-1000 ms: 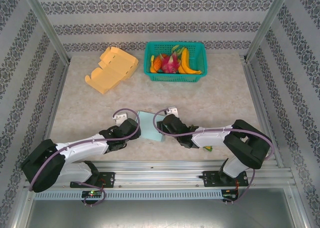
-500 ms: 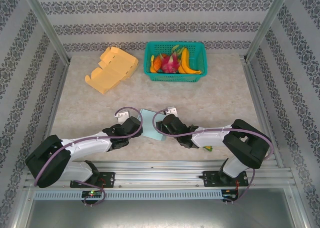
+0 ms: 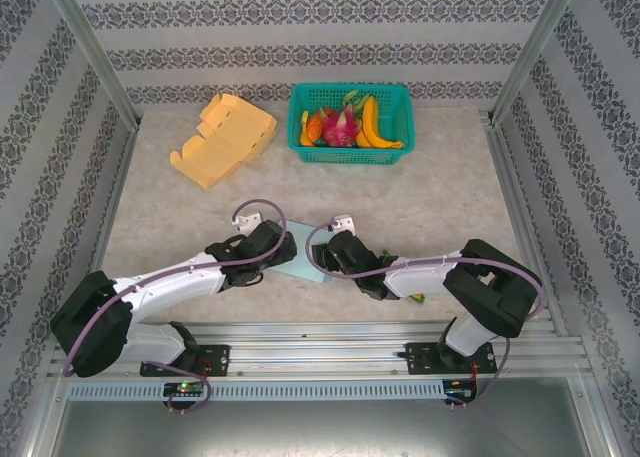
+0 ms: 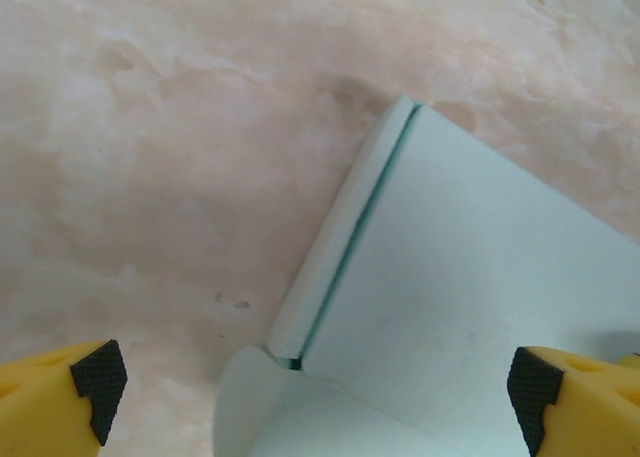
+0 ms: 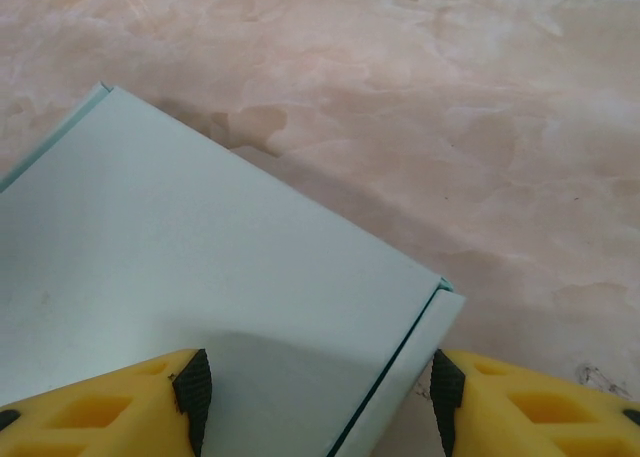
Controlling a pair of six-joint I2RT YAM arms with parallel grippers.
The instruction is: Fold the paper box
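Looking down from above, we found a yellow cardboard carton (image 3: 225, 137) lying opened out in the upper left of the frame, on the marbled table (image 3: 440, 207). Low in the frame and a little left of centre, the left gripper (image 3: 285, 250) reached in over the left edge of the paper box (image 3: 303, 264), a flat pale blue-green piece that lay on the table in the lower middle of the view, between the two arms. In the left wrist view its jaws stood spread wide and held nothing, one black pad (image 4: 100, 377) in the lower left corner over bare table and the other (image 4: 530, 382) in the lower right corner over the box's panel. A narrow folded flap (image 4: 340, 237) ran up the panel's left side, and a rounded tab (image 4: 250, 407) showed at the bottom edge. Just right of centre in the overhead view, the right gripper (image 3: 319, 260) met the box from the other side. Its wrist view showed the jaws about half apart, the left-hand pad (image 5: 192, 397) over the panel and the right-hand pad (image 5: 445, 397) just beside another folded flap (image 5: 411, 357) at the box's corner; we could not tell whether either pad touched the paper. At the upper middle, right of the carton, a green basket (image 3: 350, 155) held bananas (image 3: 372, 122) and other fruit.
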